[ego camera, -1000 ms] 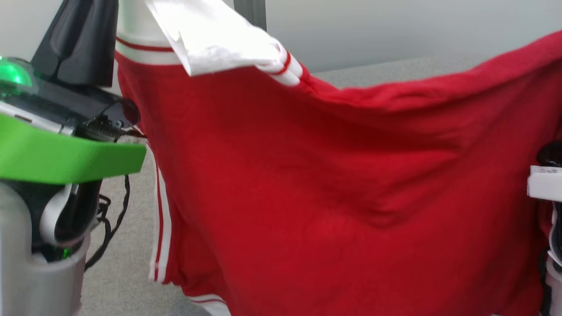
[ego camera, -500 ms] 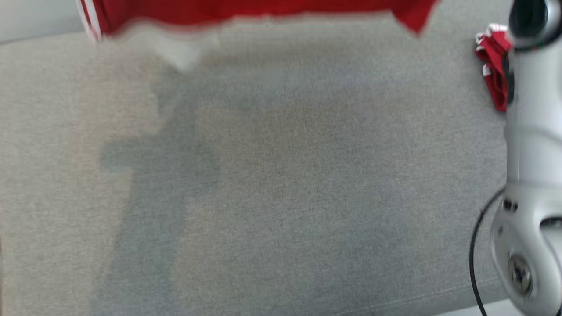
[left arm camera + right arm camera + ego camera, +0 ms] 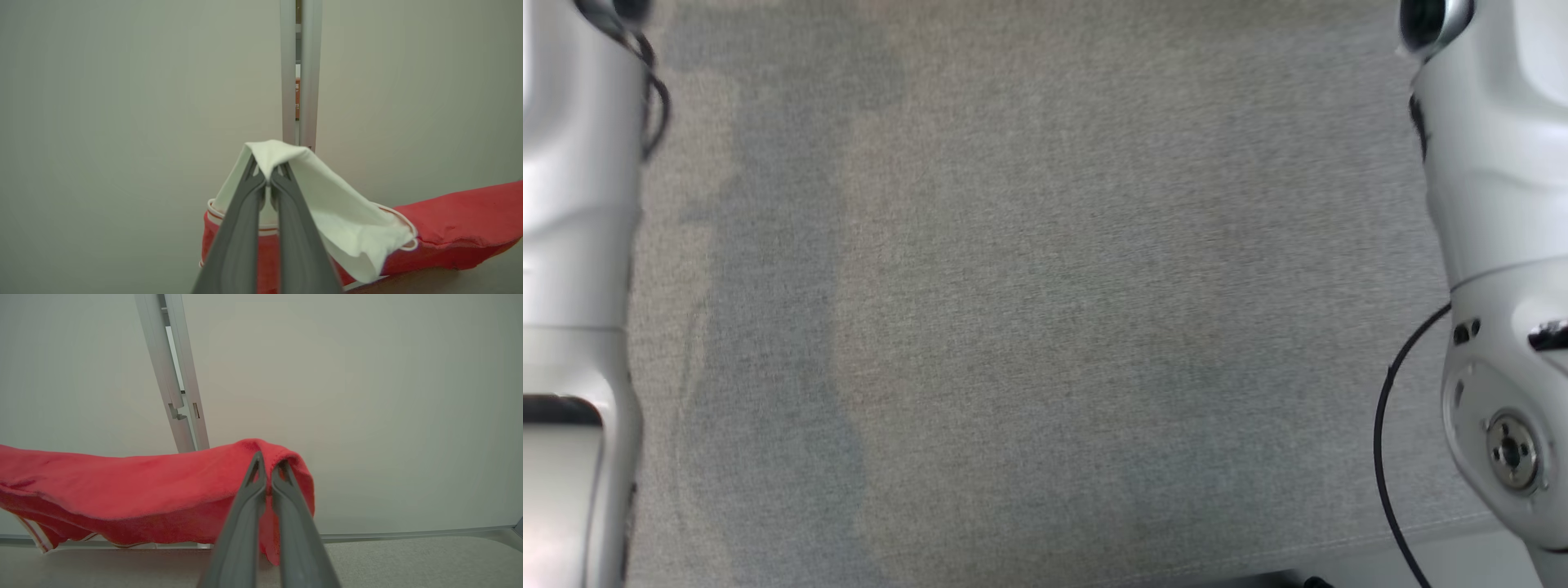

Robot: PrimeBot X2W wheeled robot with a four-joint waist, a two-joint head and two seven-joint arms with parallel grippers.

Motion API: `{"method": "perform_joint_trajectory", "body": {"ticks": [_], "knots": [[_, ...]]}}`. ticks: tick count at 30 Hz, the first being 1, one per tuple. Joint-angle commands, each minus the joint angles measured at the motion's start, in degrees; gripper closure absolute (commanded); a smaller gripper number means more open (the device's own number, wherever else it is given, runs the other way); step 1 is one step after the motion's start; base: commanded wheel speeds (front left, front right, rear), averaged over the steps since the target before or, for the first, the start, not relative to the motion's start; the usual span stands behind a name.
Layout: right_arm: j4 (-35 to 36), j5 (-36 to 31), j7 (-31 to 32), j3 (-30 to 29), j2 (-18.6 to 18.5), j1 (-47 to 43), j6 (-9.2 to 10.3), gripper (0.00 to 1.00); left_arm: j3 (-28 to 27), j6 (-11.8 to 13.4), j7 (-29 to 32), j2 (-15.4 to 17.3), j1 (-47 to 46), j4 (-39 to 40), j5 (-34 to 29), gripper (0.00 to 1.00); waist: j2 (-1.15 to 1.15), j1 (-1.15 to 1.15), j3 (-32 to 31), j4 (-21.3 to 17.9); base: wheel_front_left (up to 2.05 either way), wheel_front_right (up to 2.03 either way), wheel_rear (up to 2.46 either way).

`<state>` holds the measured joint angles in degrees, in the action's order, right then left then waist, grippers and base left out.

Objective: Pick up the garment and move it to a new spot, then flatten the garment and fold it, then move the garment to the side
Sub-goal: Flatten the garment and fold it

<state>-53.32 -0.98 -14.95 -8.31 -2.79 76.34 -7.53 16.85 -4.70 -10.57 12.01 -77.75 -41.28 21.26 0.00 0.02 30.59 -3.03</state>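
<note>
The garment (image 3: 457, 220) is red with a white part and thin red-and-white trim. In the left wrist view my left gripper (image 3: 269, 176) is shut on its white corner, and the cloth hangs off to the right. My right gripper (image 3: 267, 467) pinches a red edge of the same garment (image 3: 135, 486), which stretches away to the left above the grey surface. Both ends are held up in the air in front of a pale wall. In the head view my two pale forearms (image 3: 572, 204) (image 3: 1494, 163) stand at the left and right edges.
A grey fabric-covered surface (image 3: 1029, 310) spreads below me, with its front seam near the bottom. A black cable (image 3: 1388, 457) loops by my right arm. A grey metal post (image 3: 300, 73) runs up the pale wall behind the garment.
The head camera has tilted down: the red garment filled its view a second ago, slid to the top edge, and now only the grey surface and my forearms show.
</note>
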Motion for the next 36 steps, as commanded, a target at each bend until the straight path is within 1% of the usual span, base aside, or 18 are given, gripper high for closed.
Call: {"method": "perform_joint_trajectory", "body": {"ticks": [1,5,9,13,18,20,24,29,32,36], "knots": [[0.4,0.4,-0.2,0.4,-0.2,-1.6,0.09,1.0,-0.2,-0.4,-1.1,-0.2,1.4,-0.4,0.9,1.0,0.0,-0.02,4.8,2.9,0.0,0.0,0.0],[3.0,4.1,-0.3,3.2,-0.2,-6.5,0.09,1.0,-0.7,-1.5,-3.1,0.2,5.9,-1.0,3.0,1.0,0.0,-0.02,4.5,2.5,0.0,0.0,0.0],[7.2,7.8,-0.3,5.1,-0.3,-12.1,0.09,1.0,-2.2,-2.3,-4.0,1.2,10.7,1.8,5.8,1.0,0.0,-0.02,3.0,1.7,0.0,0.0,0.0],[12.1,10.3,-0.3,5.7,-0.2,-18.0,0.09,1.0,-3.7,-2.5,-4.3,2.6,17.8,7.7,9.0,1.0,0.0,-0.02,0.8,1.1,0.0,0.0,0.0],[18.0,12.2,-0.3,6.6,-0.3,-25.8,0.09,1.0,-5.6,-2.6,-4.6,3.4,29.2,16.7,12.1,1.0,0.0,-0.02,-2.8,1.0,0.0,0.0,0.0],[20.5,13.0,-0.3,6.8,-0.4,-29.4,0.09,1.0,-6.4,-2.4,-4.7,3.0,34.7,20.4,13.1,1.0,0.0,-0.02,-4.7,1.1,0.0,0.0,0.0],[26.0,14.0,-0.3,7.1,-0.6,-36.8,0.09,1.0,-7.1,-1.3,-4.7,2.6,46.4,28.4,12.9,1.0,0.0,-0.02,-8.7,1.4,0.0,0.0,0.0],[32.2,15.0,-0.3,7.2,-0.6,-47.3,0.09,1.0,-7.5,0.2,-4.7,-0.1,61.3,37.3,13.4,1.0,0.0,-0.02,-14.0,2.0,0.0,0.0,0.0],[35.2,15.7,-0.3,6.6,-0.6,-52.9,0.09,1.0,-7.1,1.0,-4.7,-1.8,68.4,41.6,13.7,1.0,0.0,-0.02,-16.8,2.6,0.0,0.0,0.0],[39.0,16.6,-0.3,6.1,-0.5,-60.5,0.09,1.0,-6.7,2.3,-4.6,-2.6,77.5,46.5,13.1,1.0,0.0,-0.02,-20.8,3.0,0.0,0.0,0.0]]}}
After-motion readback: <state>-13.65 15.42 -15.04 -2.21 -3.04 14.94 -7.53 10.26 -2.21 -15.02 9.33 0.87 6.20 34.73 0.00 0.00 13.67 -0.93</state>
